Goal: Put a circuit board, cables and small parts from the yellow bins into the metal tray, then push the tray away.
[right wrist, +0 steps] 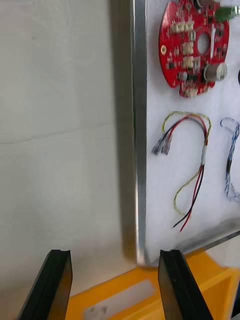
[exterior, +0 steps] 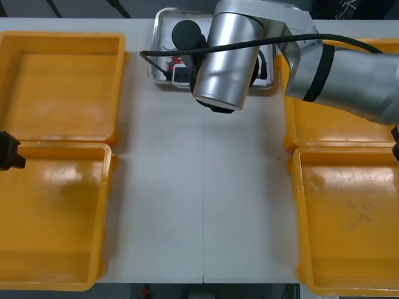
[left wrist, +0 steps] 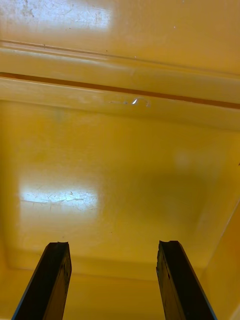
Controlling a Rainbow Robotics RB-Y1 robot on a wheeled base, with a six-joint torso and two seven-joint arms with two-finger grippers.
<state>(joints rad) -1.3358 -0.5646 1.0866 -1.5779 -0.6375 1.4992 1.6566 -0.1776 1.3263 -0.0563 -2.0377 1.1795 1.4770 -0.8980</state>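
Metal tray [exterior: 161, 37] lies crosswise on table [exterior: 199, 187], right pincer [right wrist: 116, 257] at corner.

The right arm [exterior: 349, 78] stretches in from the right side, elbow bent, its silver wrist [exterior: 225, 59] pointing steeply down at the far centre. The right gripper [right wrist: 116, 254] hangs with fingers spread wide, holding nothing. The left gripper [left wrist: 114, 245] sits low at the left edge, fingers likewise apart and empty.
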